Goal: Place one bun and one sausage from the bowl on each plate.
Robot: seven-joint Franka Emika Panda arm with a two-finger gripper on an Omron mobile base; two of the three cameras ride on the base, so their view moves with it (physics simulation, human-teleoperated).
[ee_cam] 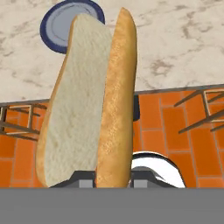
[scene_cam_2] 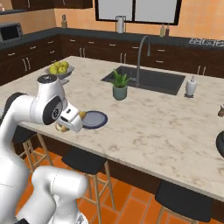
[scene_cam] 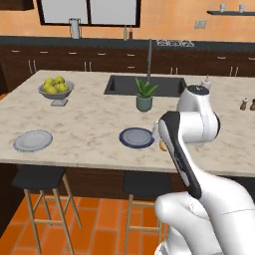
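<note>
My gripper [ee_cam: 111,180] is shut on a bun [ee_cam: 89,100], a long split roll with a white cut face and a golden crust that stands on end in the hand view. The gripper [scene_cam: 162,144] hangs by the counter's near edge, just right of the blue-grey plate [scene_cam: 135,138]. That plate [ee_cam: 65,22] lies bare beyond the bun's tip, as does the pale grey plate [scene_cam: 33,140] far to the left. A dark rim at the right edge may be the bowl [scene_cam_2: 220,144]. The sausage is out of view.
On the island counter [scene_cam: 89,119] stand a silvery fruit bowl [scene_cam: 56,89], a potted plant [scene_cam: 145,97], a sink [scene_cam: 142,84] with faucet, a soap dispenser [scene_cam_2: 190,86] and shakers [scene_cam: 247,104]. Stools [scene_cam: 40,177] stand below the near edge on an orange tile floor.
</note>
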